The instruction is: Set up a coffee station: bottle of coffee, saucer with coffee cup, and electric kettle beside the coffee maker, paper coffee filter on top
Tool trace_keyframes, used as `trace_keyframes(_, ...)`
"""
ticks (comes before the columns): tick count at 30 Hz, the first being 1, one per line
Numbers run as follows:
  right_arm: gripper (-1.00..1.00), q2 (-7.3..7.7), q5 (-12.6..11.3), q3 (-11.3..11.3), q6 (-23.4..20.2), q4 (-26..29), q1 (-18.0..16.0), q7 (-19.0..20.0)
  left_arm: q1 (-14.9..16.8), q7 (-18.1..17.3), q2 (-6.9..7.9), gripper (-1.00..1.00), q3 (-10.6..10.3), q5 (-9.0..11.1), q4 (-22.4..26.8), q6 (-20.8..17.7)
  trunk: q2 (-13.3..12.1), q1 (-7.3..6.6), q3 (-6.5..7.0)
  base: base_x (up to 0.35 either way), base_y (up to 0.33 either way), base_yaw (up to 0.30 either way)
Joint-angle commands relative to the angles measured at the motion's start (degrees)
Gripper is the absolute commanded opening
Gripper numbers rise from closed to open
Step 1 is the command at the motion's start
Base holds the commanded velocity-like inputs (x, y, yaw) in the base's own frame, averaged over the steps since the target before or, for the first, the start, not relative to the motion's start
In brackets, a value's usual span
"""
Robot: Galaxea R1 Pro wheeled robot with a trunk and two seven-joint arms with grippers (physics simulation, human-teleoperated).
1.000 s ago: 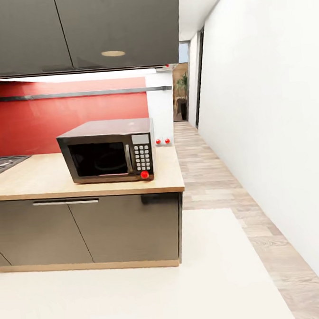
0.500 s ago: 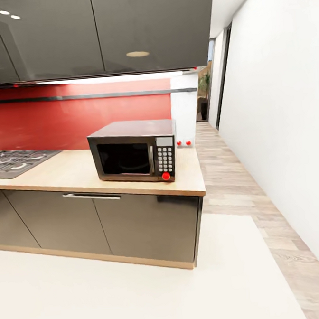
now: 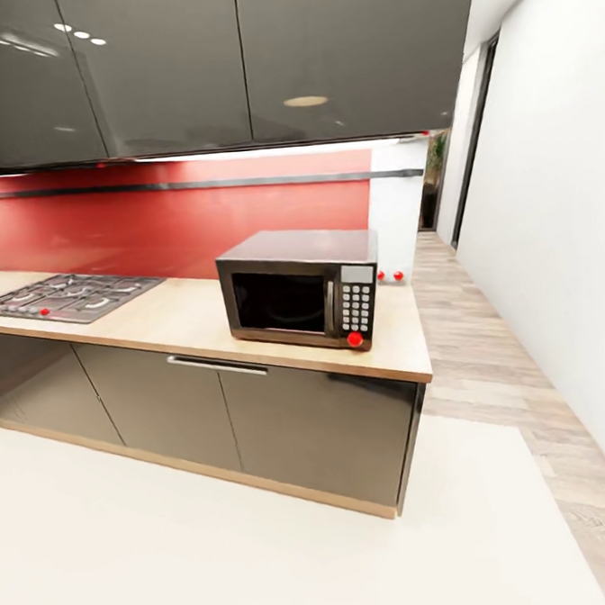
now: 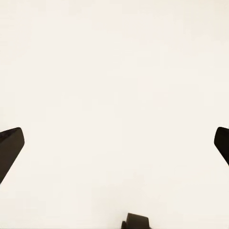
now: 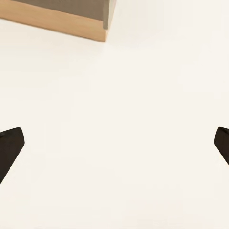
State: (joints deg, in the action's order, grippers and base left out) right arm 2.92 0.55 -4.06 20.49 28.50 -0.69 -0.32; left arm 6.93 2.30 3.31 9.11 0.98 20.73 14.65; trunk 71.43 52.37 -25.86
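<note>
Dark grey glossy wall cabinets [image 3: 232,64] and a red backsplash [image 3: 153,232] are seen behind the kitchen countertop [image 3: 178,325], a light-wood table over dark grey base cabinets [image 3: 320,428]; a black microwave [image 3: 302,289] is set near the table's right end, and a gas hob [image 3: 67,294] is let into the table farther left; a pale floor [image 3: 220,543] is spread in front, with wood planking [image 3: 486,344] running off along a white wall at the right.

None of the coffee things can be made out on this stretch of table, so where they lie is not shown, and neither their bearing from the jaws nor the nearer arm can be judged; a drive or a turn is probably still needed before any reach.

The left gripper [image 4: 114,143] is pointed down at bare pale floor, its jaws spread wide with nothing between them; the right gripper [image 5: 114,143] is likewise held wide and empty over the floor, with a corner of the cabinet plinth [image 5: 71,21] seen beyond it.
</note>
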Motion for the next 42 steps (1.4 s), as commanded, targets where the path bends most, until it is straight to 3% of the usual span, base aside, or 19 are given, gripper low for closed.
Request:
trace_keyframes(1,1.00,-0.02,0.05,-0.07,0.17,-0.02,-0.02,-0.03,0.07,0.07,-0.02,1.00,-0.03,0.09,-0.07,0.20,-0.39,-0.23,0.09,0.000,0.000,0.273)
trace_keyframes(42,1.00,0.06,-0.01,-0.27,0.24,0.07,-0.02,-0.03,0.03,0.07,-0.38,1.00,-0.58,-0.30,-0.07,0.20,-16.83,-9.23,5.63,0.000,0.000,0.269)
